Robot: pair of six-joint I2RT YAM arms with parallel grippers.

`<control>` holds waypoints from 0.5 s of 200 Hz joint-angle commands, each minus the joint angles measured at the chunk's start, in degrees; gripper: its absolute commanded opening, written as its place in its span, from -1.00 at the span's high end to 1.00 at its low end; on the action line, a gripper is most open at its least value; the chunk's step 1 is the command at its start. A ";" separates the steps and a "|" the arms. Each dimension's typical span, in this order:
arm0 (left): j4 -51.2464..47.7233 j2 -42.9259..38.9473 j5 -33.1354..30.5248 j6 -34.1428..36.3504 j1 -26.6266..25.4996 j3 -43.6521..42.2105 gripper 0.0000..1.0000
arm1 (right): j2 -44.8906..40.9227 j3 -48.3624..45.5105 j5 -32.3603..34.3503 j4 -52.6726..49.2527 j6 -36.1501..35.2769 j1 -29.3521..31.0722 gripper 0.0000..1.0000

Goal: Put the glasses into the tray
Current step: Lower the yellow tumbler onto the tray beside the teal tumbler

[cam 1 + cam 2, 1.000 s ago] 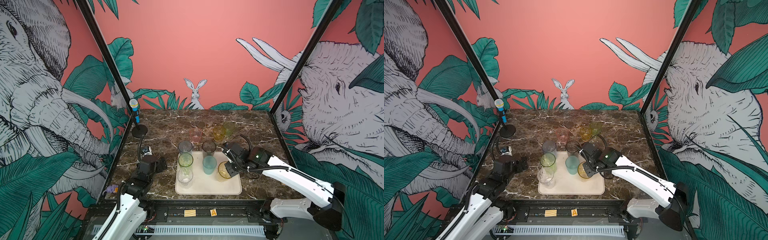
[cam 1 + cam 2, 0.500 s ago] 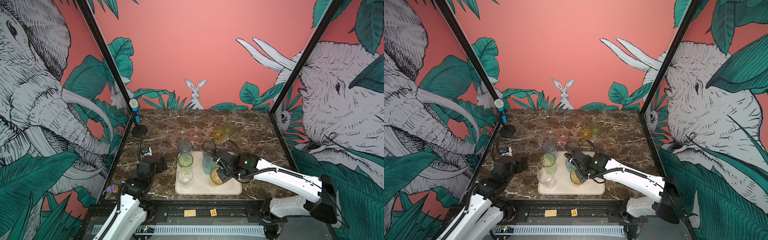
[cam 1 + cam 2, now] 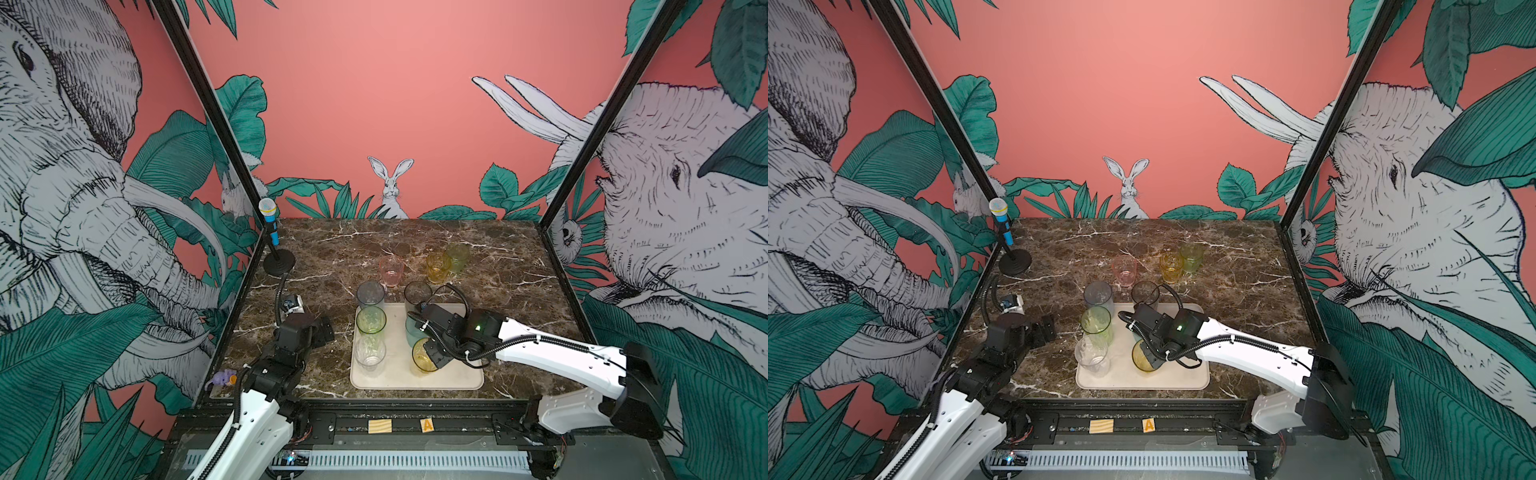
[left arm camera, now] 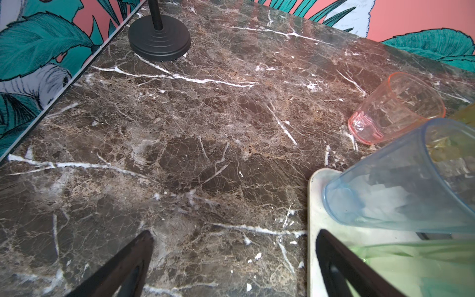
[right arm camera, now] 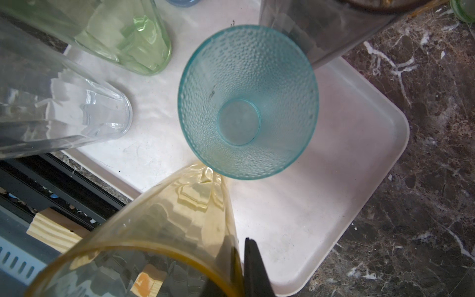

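Note:
The cream tray lies at the front middle of the table. My right gripper is shut on the wall of a tall amber glass, one finger inside and one outside. It holds the glass over the tray's front; I cannot tell if the base touches. A teal glass, a green glass and a clear glass stand on the tray. A grey-blue glass stands on its back left corner. My left gripper hangs open beside the tray's left edge.
A smoky glass stands at the tray's back edge. Behind it on the marble are a pink glass, a short yellow glass and a short green glass. A microphone stand stands at the back left.
My right gripper has carried the amber glass leftward and slightly toward the front, from the tray's right side to its front middle. The left arm has not moved.

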 commanded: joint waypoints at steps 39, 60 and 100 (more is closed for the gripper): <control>0.10 -0.78 0.05 -1.08 0.19 -1.28 -0.99 | 1.20 -1.05 0.71 2.05 0.72 0.46 1.00; 0.11 -0.74 0.13 -1.20 0.23 -1.35 -0.99 | 1.37 -1.58 0.45 2.95 0.69 0.46 1.00; 0.18 -0.77 0.13 -1.16 0.20 -1.52 -0.99 | 2.29 -1.61 0.44 3.09 0.78 0.50 1.00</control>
